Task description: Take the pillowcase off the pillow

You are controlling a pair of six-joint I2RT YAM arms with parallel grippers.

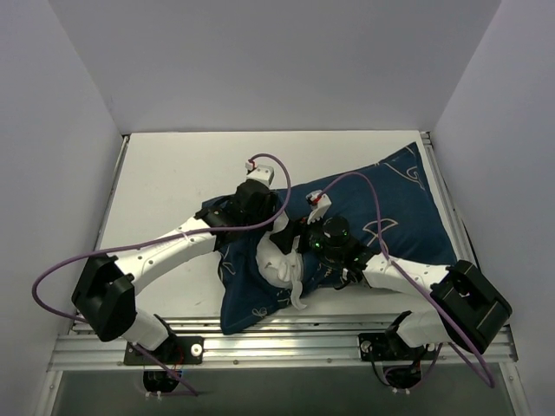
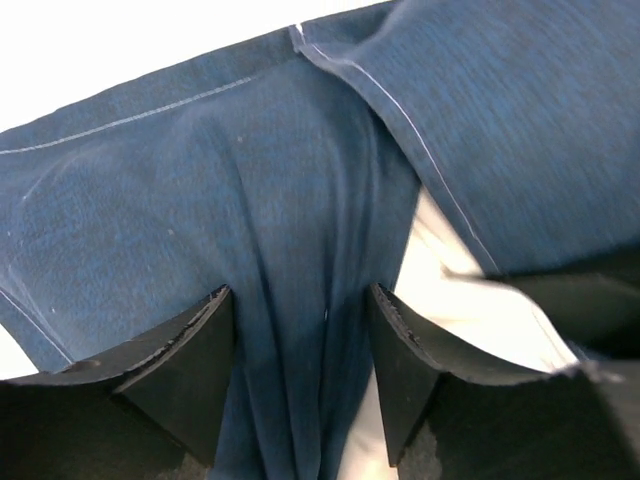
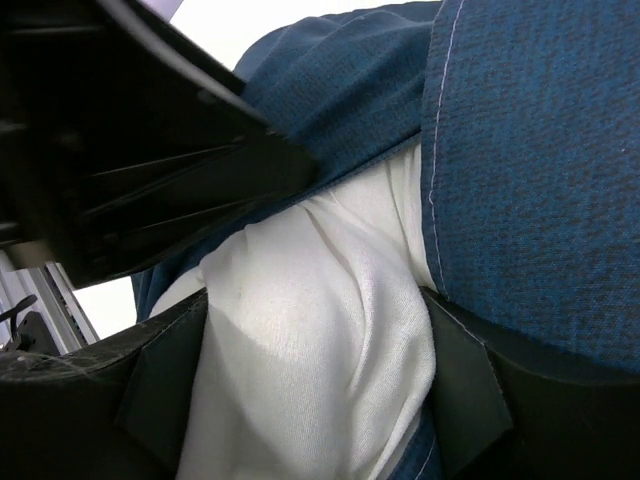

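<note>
The navy pillowcase point(image 1: 401, 198) lies slanted across the table from near left to far right. The white pillow point(image 1: 277, 265) bulges out of its opening in the middle. My left gripper point(image 1: 264, 212) sits on the case's left part. In the left wrist view it point(image 2: 300, 370) is closing on a bunched fold of the pillowcase point(image 2: 200, 200), with white pillow point(image 2: 440, 290) showing to the right. My right gripper point(image 1: 289, 240) is part open around a gathered bulge of the pillow point(image 3: 310, 330) in the right wrist view point(image 3: 315, 390), beside the case's stitched hem point(image 3: 540, 150).
The white table point(image 1: 173, 173) is walled on the left, back and right. A metal rail point(image 1: 286, 342) runs along the near edge. Purple cables point(image 1: 364, 186) loop over both arms. The left arm's black body point(image 3: 150, 150) hangs close above the right gripper.
</note>
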